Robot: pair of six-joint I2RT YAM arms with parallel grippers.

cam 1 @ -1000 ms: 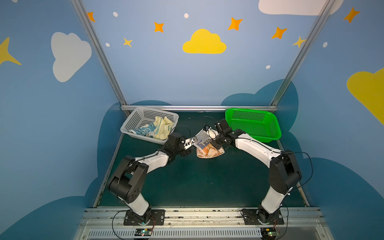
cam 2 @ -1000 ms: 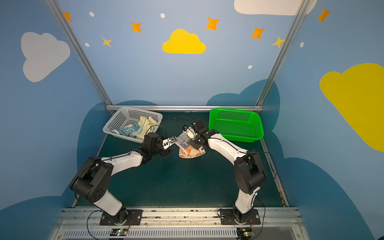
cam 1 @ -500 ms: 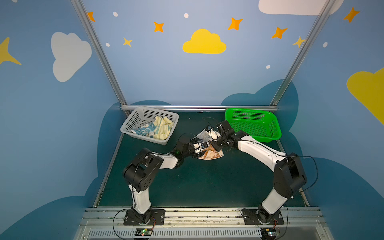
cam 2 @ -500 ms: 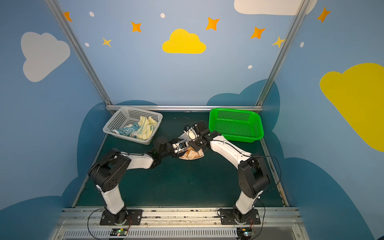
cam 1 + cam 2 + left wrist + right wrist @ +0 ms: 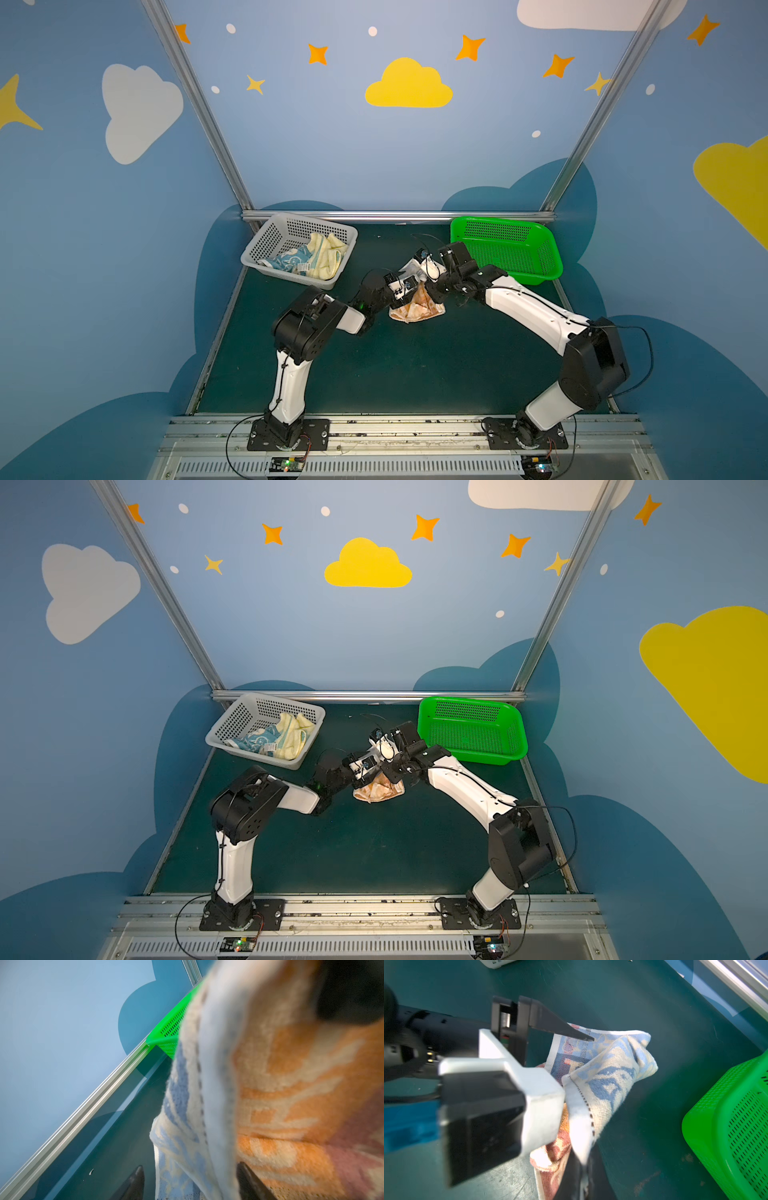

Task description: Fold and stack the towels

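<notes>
The orange, blue and white striped towel (image 5: 415,309) (image 5: 380,791) hangs bunched just above the green mat at mid-table. My right gripper (image 5: 583,1165) (image 5: 434,286) is shut on its white hemmed edge and holds it up. From the left, my left gripper (image 5: 190,1166) (image 5: 409,282) meets it with jaws open, and a blue-patterned fold of the towel (image 5: 270,1084) sits between its fingertips (image 5: 138,1169). In the right wrist view one of the left gripper's fingers (image 5: 566,1031) lies over the towel (image 5: 612,1068). The blue-and-cream towel (image 5: 291,259) and the pale yellow towel (image 5: 328,257) lie crumpled in the grey basket.
The grey basket (image 5: 266,245) stands at the back left. A green basket (image 5: 511,249) with nothing showing in it stands at the back right, close behind the right wrist. A metal rail (image 5: 395,216) runs along the mat's back edge.
My left arm has swung in and carried its gripper rightward onto the hanging towel, its jaws now around a fold. The right gripper has kept its hold and barely shifted.
</notes>
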